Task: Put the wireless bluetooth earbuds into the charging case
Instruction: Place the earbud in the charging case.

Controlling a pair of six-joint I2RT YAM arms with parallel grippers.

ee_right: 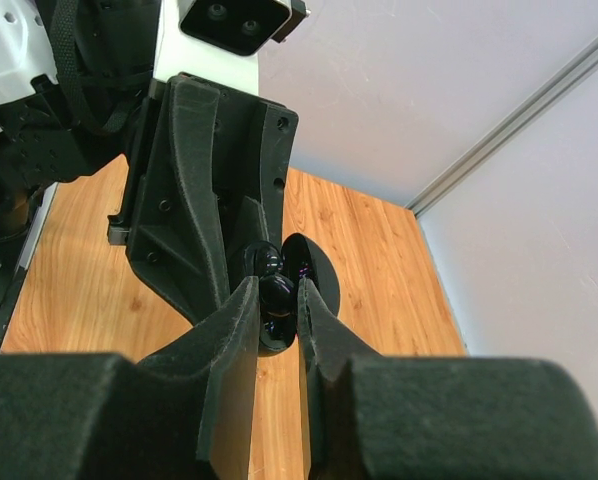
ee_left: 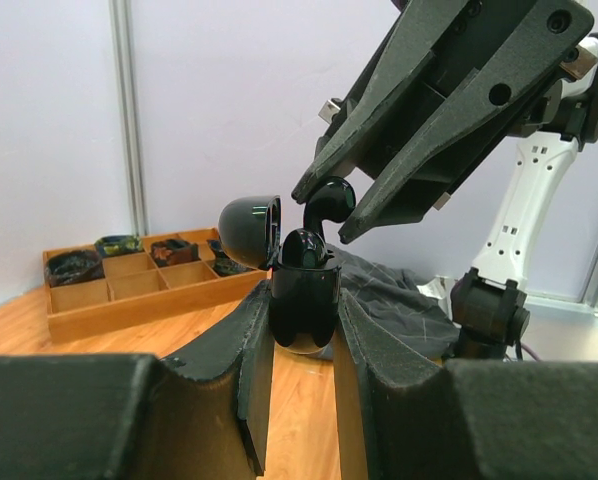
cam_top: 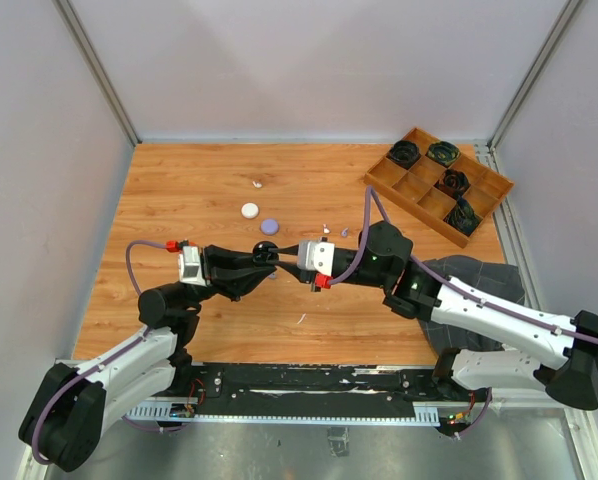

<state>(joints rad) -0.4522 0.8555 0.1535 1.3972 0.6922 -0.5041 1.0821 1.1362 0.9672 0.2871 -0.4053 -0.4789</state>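
Observation:
My left gripper (cam_top: 262, 258) is shut on a glossy black charging case (ee_left: 304, 305) and holds it upright above the table, with its lid (ee_left: 251, 230) flipped open to the back. One black earbud (ee_left: 305, 247) sits in the case's mouth. My right gripper (cam_top: 281, 251) comes in from the right and is shut on a second black earbud (ee_left: 329, 198), held just above the open case. In the right wrist view this earbud (ee_right: 277, 292) is pinched between my fingers, right beside the lid (ee_right: 317, 280).
A white puck (cam_top: 250, 210) and a pale purple puck (cam_top: 270, 226) lie behind the grippers. Tiny pale bits lie on the table (cam_top: 257, 183), (cam_top: 326, 229). A wooden divided tray (cam_top: 419, 200) with black coiled bundles stands at the back right. A grey cloth (cam_top: 484, 275) lies under the right arm.

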